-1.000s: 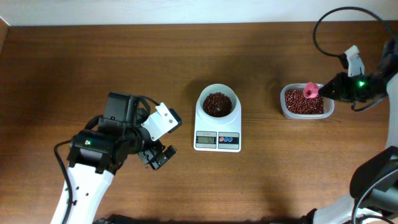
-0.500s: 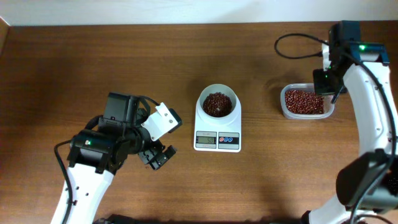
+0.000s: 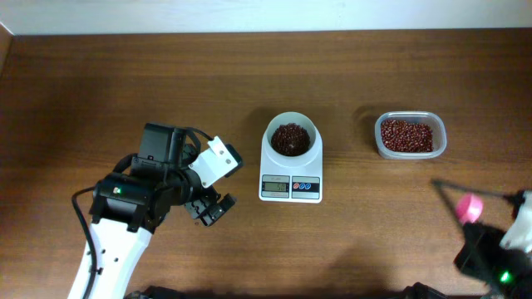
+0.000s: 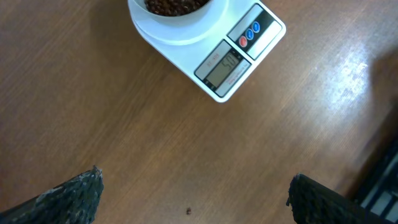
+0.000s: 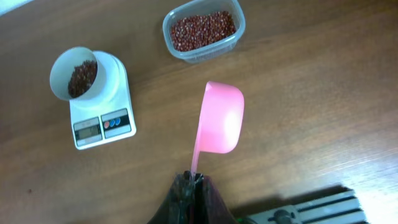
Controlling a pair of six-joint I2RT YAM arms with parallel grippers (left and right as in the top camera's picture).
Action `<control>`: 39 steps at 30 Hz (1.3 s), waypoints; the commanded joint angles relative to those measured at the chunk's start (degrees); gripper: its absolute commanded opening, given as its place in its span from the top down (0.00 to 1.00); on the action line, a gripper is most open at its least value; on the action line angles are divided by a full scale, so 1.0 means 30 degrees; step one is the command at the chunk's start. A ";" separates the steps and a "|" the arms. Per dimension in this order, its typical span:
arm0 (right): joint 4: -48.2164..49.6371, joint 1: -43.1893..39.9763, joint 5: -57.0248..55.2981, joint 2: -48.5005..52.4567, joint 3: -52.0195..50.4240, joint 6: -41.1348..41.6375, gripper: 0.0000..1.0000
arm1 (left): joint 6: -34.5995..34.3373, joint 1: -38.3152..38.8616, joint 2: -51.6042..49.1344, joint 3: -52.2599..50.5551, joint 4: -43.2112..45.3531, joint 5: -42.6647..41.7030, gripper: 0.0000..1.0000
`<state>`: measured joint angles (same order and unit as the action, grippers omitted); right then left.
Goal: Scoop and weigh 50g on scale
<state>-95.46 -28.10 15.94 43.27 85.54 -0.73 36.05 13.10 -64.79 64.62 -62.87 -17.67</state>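
The white scale (image 3: 291, 188) stands mid-table with a round white bowl (image 3: 291, 139) of red beans on top. It also shows in the left wrist view as the scale (image 4: 239, 53) and in the right wrist view as the scale (image 5: 99, 127). My right gripper (image 3: 484, 242) is raised at the front right, shut on the thin handle of a pink scoop (image 5: 221, 118), whose cup looks empty. My left gripper (image 4: 194, 193) hangs open over bare wood to the left of the scale, holding nothing.
A clear tub of red beans (image 3: 410, 135) sits to the right of the scale and appears again as the tub (image 5: 204, 28). One stray bean (image 4: 188, 211) lies on the wood between my left fingers. A black cable (image 3: 465, 191) arcs near the right arm.
My right arm has swung away from above the bean tub to the front right corner, carrying the pink scoop. The left arm and the scale have not moved.
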 commanded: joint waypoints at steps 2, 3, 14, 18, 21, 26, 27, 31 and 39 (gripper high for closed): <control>0.2084 -0.0146 0.1880 -0.2776 -0.5960 0.4350 0.96 | 0.0284 -0.0087 0.0175 0.0342 0.0058 -0.0248 0.01; 0.3002 -0.0146 0.3133 -0.3089 -0.7533 0.4634 0.96 | 0.0284 -0.0087 0.0175 0.0342 0.0058 -0.0248 0.01; 1.5278 -0.0146 0.6404 -0.3162 -2.0582 1.0564 0.96 | 0.0291 -0.0087 0.0175 0.0342 0.0058 -0.0248 0.01; 1.6859 -0.0146 0.5362 -0.3140 -2.0589 1.0557 0.96 | 0.0284 -0.0087 0.0175 0.0342 0.0066 -0.0248 0.01; 1.8418 -0.0146 0.4007 -0.3104 -2.0589 1.0557 0.96 | 0.0284 -0.0087 0.0175 0.0342 0.0058 -0.0248 0.01; 1.9977 -0.0146 0.1880 -0.1100 -2.0771 1.0564 0.95 | 0.0284 -0.0087 0.0175 0.0342 0.0058 -0.0248 0.01; 2.1143 -0.0146 0.1938 0.0117 -2.1056 1.0921 0.96 | 0.0284 -0.0087 0.0175 0.0342 0.0058 -0.0248 0.01; 2.3161 -0.0146 0.1960 0.4874 -2.1332 1.0914 0.96 | 0.0284 -0.0087 0.0175 0.0342 0.0058 -0.0248 0.01; 2.3256 -0.0146 0.0444 0.6193 -2.1332 1.0914 0.58 | 0.0291 -0.0087 0.0175 0.0342 0.0058 -0.0248 0.01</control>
<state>-25.87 -28.16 19.68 61.82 21.63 31.79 36.05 13.08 -64.79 64.84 -62.78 -17.63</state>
